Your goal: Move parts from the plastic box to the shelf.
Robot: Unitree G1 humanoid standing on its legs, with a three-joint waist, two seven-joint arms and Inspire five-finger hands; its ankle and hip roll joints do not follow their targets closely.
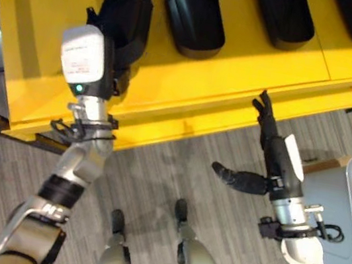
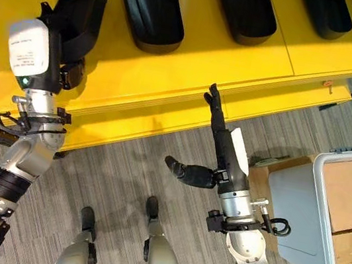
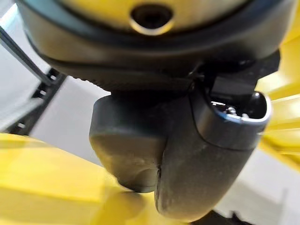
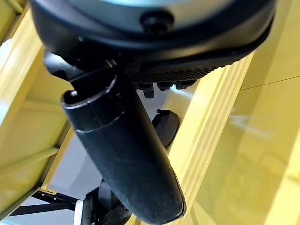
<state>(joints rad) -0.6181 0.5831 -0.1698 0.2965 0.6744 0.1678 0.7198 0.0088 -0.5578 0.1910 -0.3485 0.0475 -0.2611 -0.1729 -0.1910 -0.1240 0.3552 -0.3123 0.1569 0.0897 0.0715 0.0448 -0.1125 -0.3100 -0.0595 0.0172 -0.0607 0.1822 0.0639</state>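
Left eye view puts the yellow shelf [image 1: 253,70] across the upper part of the scene, with a row of black parts lying on it. The left hand [image 1: 110,61] reaches over the shelf's front edge at its left end and sits against the leftmost black part [image 1: 129,11], which lies tilted on the shelf surface; whether the fingers are curled round that part or merely resting on it cannot be told, as the wrist housing hides them. Just beside it on the shelf lies a second black part [image 1: 192,10], and further parts follow along the shelf away from the left hand. The right hand [image 2: 218,142] hangs in front of the shelf, apart from every part — its fingers [image 2: 213,101] are straight and point at the shelf's front edge, thumb spread sideways, holding nothing. Off the shelf's right end, on the floor side, stands the grey plastic box [image 2: 304,192], with brown cardboard pieces [image 2: 347,193] in it.
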